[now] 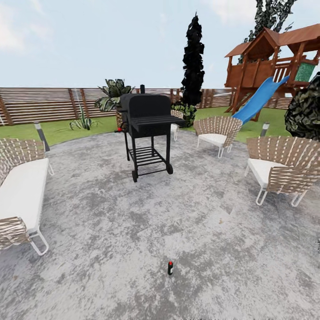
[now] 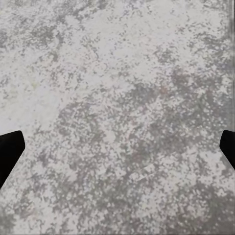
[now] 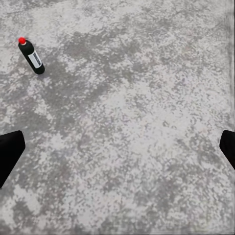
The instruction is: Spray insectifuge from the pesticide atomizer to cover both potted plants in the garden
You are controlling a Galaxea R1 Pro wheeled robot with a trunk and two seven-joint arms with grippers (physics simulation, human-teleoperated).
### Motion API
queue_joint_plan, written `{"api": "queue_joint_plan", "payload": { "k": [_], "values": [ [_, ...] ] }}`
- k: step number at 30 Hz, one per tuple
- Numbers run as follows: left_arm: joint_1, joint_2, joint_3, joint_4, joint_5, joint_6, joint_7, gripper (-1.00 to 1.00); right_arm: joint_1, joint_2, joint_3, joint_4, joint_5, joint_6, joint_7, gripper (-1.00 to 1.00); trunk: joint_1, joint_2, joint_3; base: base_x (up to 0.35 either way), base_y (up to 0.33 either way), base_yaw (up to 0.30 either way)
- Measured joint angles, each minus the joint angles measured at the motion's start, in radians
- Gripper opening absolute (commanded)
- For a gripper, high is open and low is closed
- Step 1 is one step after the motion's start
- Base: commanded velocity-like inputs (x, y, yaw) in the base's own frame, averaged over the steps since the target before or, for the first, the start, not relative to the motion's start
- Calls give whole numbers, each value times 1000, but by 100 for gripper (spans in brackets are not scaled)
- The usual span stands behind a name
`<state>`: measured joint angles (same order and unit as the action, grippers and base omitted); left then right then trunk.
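Right wrist view: our right gripper (image 3: 117, 147) hangs spread wide, empty, over the patio (image 3: 147, 98); the atomizer (image 3: 31, 56) stands ahead of the fingers, off to one side, well apart. Left gripper (image 2: 117, 147) likewise spread, empty. We judge approach step; next, close in and lower. Beyond, grill (image 1: 146, 129), chairs (image 1: 278, 171).

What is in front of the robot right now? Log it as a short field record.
setting: round grey paved patio ringed by lawn and a slatted wooden fence
atomizer: small black bottle with a red cap, upright on the paving, nothing touching it
furniture: black grill mid-patio; wicker chairs at both sides
background: playset with blue slide
left end effector: open, over bare paving
right end effector: open, bottle ahead of it
potted plants: cannot pick out
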<state>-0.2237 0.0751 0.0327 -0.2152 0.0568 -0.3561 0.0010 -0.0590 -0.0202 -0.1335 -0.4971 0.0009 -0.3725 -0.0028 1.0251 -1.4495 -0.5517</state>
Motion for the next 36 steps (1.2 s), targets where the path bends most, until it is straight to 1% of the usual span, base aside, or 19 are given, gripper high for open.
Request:
{"api": "queue_joint_plan", "payload": {
  "k": [23,29,36],
  "values": [
    [0,1,2,0,0,0,1,100,0,0,0,-2,0,0,0,100,0,0,0,0,7,-300],
    [0,1,2,0,0,-1,-1,100,0,0,1,-1,0,-1,-1,100,0,0,0,0,207,-272],
    [0,2,2,-1,0,-1,-1,100,0,1,9,7,6,0,5,100,0,0,0,56,296,-37]
  ]
}}
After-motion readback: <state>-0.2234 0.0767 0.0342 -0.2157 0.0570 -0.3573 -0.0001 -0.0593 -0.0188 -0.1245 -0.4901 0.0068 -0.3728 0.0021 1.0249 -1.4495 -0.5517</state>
